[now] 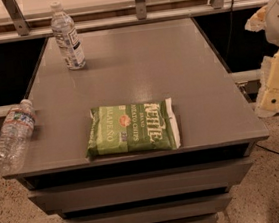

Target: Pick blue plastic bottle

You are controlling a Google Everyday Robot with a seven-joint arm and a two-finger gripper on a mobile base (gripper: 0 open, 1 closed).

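The blue plastic bottle [68, 38] stands upright at the far left corner of the grey table [144, 62]. It is clear and ribbed, with a white cap and a mostly white label with a dark printed block. My gripper [274, 92] is the cream-coloured part of my arm at the right edge of the view, off the table's right side and above its top. It is far from the bottle and holds nothing I can see.
A second clear bottle [12, 135] with a bluish-and-red label lies tilted at the table's left front edge. A green Kettle chip bag [131, 128] lies flat near the front middle. A railing with metal posts [139, 2] runs behind the table.
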